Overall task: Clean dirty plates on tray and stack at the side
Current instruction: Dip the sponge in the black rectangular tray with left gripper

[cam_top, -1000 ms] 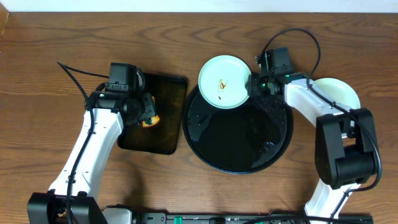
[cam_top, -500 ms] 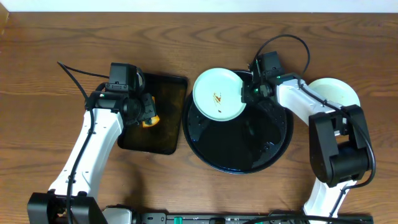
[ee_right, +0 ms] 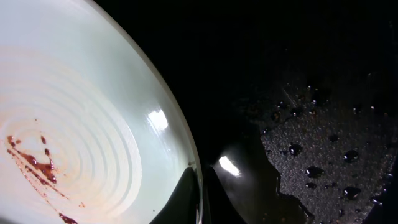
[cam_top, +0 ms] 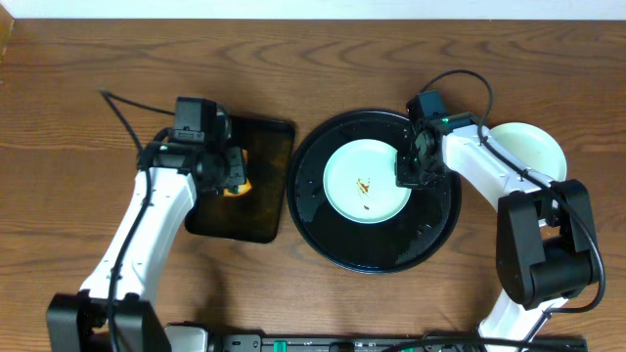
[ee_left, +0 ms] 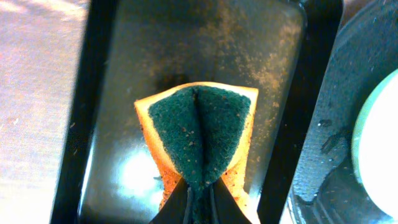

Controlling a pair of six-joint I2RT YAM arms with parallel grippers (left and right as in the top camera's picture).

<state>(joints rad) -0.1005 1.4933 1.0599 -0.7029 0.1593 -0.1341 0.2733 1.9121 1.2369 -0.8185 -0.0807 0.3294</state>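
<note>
Brown-smeared mint plate (cam_top: 367,182) lies flat in the wet black tray (cam_top: 333,244) — another pale plate (cam_top: 536,145) sits nearer the surface's (cam_top: 98,59) right edge.

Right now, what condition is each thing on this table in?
Round tray, wet with droplets.
Green plate, in that tray, smeared brown, rim pinched by the right claw.
Sponge, folded, squeezed in the left claw.
Rectangular tray, speckled with crumbs.
Pale plate, on the table, partly hidden by the right arm.
</note>
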